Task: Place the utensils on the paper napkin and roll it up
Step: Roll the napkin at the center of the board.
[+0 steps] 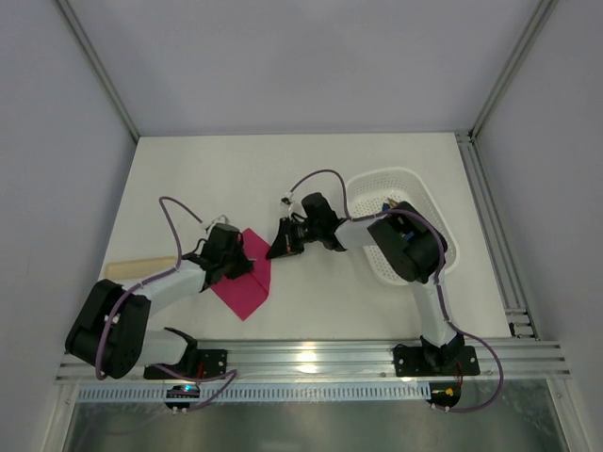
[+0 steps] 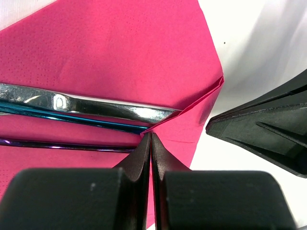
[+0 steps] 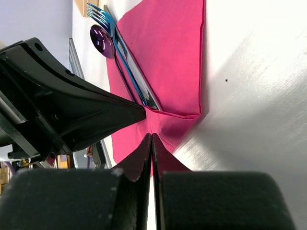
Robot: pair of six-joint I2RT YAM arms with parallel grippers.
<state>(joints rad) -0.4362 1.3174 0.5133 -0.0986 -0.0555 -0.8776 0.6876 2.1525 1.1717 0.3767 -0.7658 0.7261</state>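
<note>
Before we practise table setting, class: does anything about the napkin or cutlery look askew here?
Yes. One corner of the paper napkin is folded over the ends of the utensils, where the left gripper and right gripper are shut on it. The spoon and fork heads overhang the opposite edge.

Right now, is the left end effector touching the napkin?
Touching. In the left wrist view the left end effector is shut, its tips pinching the raised folded edge of the paper napkin.
</note>
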